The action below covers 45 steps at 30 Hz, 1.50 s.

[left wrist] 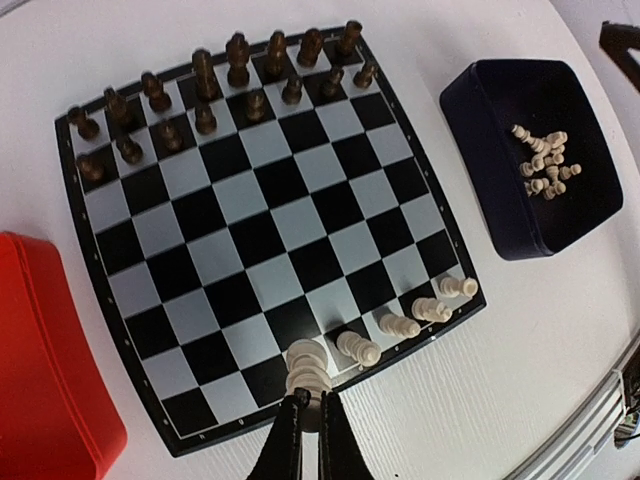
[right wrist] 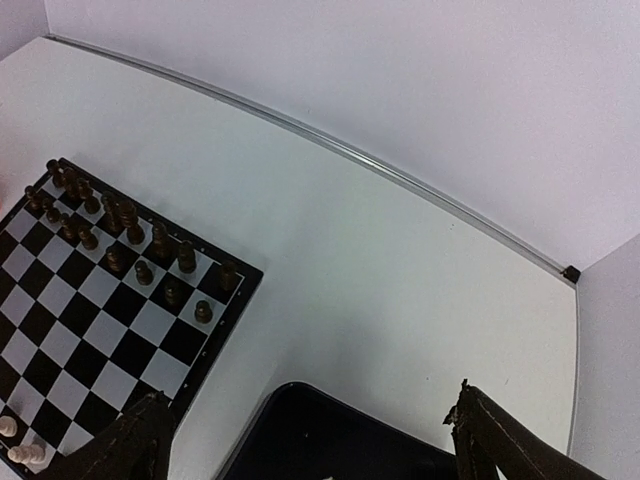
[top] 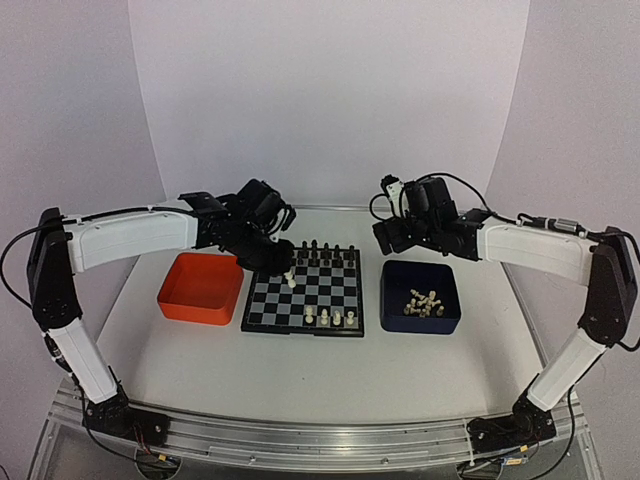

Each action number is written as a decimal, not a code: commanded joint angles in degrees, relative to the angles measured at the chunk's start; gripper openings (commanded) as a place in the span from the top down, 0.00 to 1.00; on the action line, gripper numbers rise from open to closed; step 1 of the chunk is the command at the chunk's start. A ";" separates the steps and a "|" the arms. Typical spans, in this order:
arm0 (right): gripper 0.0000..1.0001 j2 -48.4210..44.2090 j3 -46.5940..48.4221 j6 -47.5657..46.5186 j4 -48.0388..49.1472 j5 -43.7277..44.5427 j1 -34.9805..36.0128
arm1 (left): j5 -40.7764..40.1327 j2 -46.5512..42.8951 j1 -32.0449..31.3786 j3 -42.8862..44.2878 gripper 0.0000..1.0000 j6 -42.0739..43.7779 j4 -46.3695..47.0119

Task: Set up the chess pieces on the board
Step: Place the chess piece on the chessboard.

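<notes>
White table (top: 300,390) is carrying the board (top: 262,300) at centre, with an orange tray (top: 195,310) on its left and a dark blue tray (top: 420,326) on its right. Black pieces (left wrist: 230,90) are filling the far two ranks.

Your left gripper (left wrist: 309,408) is clamping a cream piece (left wrist: 306,362) over the near rank, just beside four cream pieces (left wrist: 405,322) standing there. Your right gripper (right wrist: 310,420) is hanging with its jaws wide apart above the dark blue tray, where the spare chess pieces (top: 424,302) are lying.

Judgement: this is the placing step. You should be keeping the piece upright and centring it on its square. Be parting the fingers only once the base is resting flat.
</notes>
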 commanded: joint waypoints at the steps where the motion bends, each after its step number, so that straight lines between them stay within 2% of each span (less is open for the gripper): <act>1: 0.07 -2.79 -1.03 3.05 1.15 3.42 -0.11 | -2.23 -4.21 -1.14 -4.44 1.00 -6.35 0.25; 11: 0.05 -4.47 -3.83 4.15 1.16 5.53 -0.18 | -6.00 0.71 -5.43 -3.64 1.00 -9.13 1.65; 31: 0.04 -7.12 -6.45 3.96 1.15 8.26 -0.28 | -6.52 5.95 -5.84 -1.23 1.00 -9.74 2.26; 45: 0.04 -7.79 -7.37 3.05 1.15 9.17 -0.34 | -7.59 9.65 -6.72 2.03 1.00 -9.40 -0.69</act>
